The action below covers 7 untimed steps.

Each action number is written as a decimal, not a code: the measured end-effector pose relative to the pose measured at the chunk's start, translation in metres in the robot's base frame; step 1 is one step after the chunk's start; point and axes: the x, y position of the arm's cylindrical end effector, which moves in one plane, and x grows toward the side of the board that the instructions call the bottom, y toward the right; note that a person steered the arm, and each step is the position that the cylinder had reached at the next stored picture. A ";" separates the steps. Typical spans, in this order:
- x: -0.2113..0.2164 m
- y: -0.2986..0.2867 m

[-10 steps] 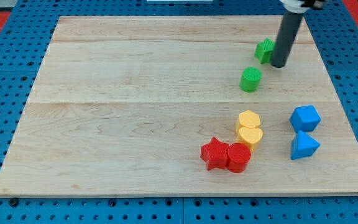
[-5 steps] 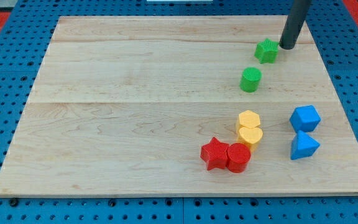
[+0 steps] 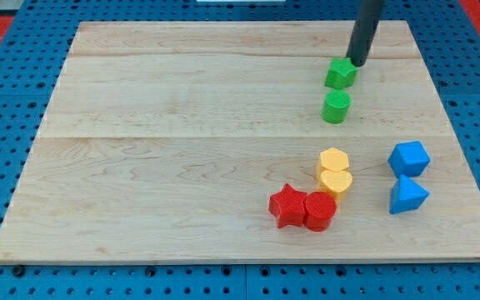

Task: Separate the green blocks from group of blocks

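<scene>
Two green blocks lie at the view's upper right of the wooden board (image 3: 182, 125): a green star-like block (image 3: 340, 73) and, just below it, a green cylinder (image 3: 336, 107). My tip (image 3: 358, 62) is at the star-like block's upper right corner, touching or nearly touching it. Lower down are a yellow hexagon block (image 3: 333, 160) stacked against a yellow heart block, a red star (image 3: 287, 206) against a red cylinder (image 3: 319, 211), and a blue cube (image 3: 409, 158) above a blue triangular block (image 3: 407, 196).
The board lies on a blue pegboard table (image 3: 7, 150). The board's top edge runs close above my tip, and its right edge is near the blue blocks.
My tip moved up around the green star-like block, then left and down against it. That block slid left and slightly down, closer to the green cylinder. The other blocks stayed put.
</scene>
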 end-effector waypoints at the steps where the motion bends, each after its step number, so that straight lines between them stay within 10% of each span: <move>1: 0.000 -0.022; 7: 0.039 -0.067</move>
